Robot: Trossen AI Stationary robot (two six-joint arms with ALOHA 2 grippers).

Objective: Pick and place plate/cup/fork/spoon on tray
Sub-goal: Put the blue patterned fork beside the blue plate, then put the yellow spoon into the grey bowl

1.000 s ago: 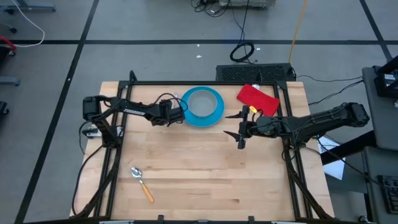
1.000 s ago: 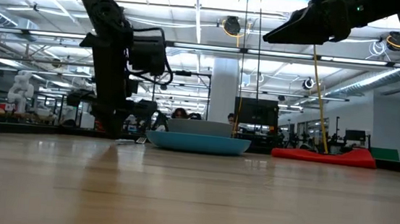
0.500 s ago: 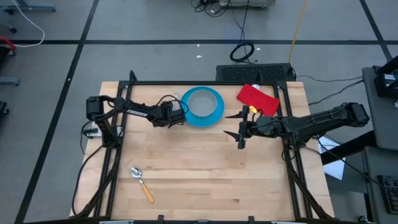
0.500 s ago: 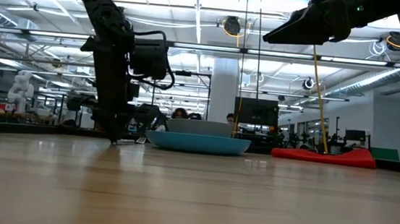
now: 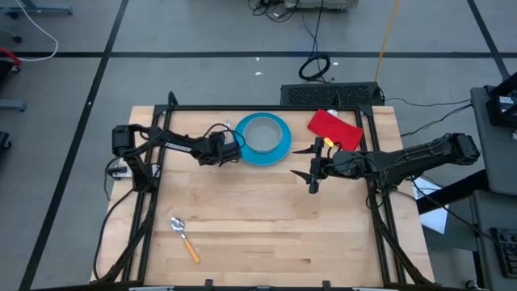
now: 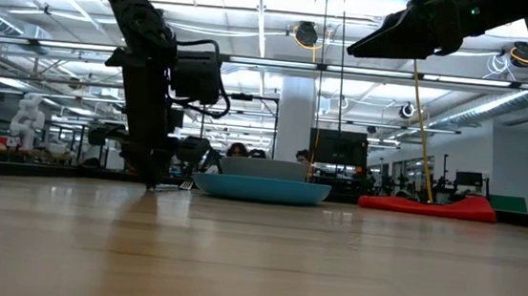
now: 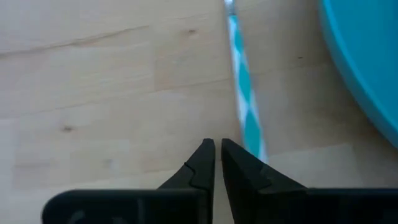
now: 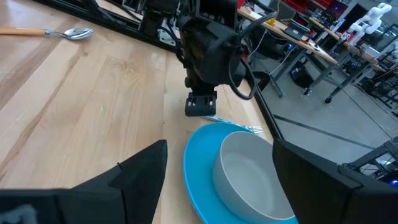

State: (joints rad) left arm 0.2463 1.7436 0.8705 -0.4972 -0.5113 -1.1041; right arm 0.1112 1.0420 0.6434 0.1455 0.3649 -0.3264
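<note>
Even, bright overhead light; ceiling strip lamps visible in low view, some glare there. Surface (image 5: 266, 210) evenly lit from above, only soft short shadows. Low view: near surface blurred, arms dark against the lit ceiling. Left wrist view soft: fork (image 7: 245, 93) blurred, tinted blue. Right wrist view: near fingers (image 8: 134, 177) out of focus.

We see a wooden worktop (image 5: 266, 210) bearing a blue plate (image 5: 279, 145) and red cloth (image 5: 334, 128) near its far edge, a fork (image 8: 239, 127) beside the plate, and a spoon (image 5: 183, 237) near the front-left corner.

Grey cup (image 5: 261, 133) in blue plate (image 5: 279, 147); fork (image 8: 239, 126) beside; spoon (image 5: 184, 237) front-left.
</note>
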